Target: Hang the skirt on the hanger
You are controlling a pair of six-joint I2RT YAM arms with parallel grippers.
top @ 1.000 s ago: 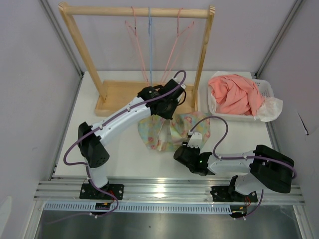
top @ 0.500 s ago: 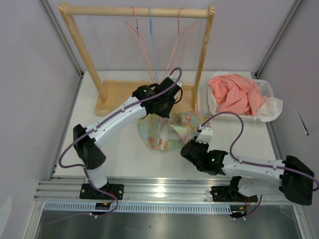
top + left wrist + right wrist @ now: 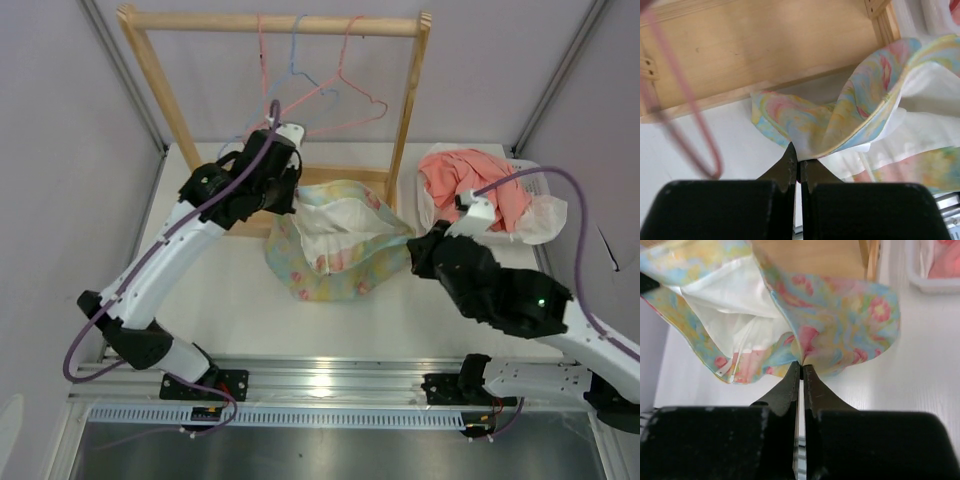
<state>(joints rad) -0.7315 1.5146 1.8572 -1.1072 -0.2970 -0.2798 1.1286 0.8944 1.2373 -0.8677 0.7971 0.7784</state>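
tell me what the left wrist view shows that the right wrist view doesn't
Only left wrist: a blurred pink hanger. Only right wrist: the right fingers, pinching a skirt edge. Both: the skirt, the left fingers pinching another edge, a white basket holding a pink garment, the wooden rack base, the white table.

Bright, even light, soft shadows; the pink hanger [image 3: 710, 150] looks blurred, perhaps defocused, in left wrist view.
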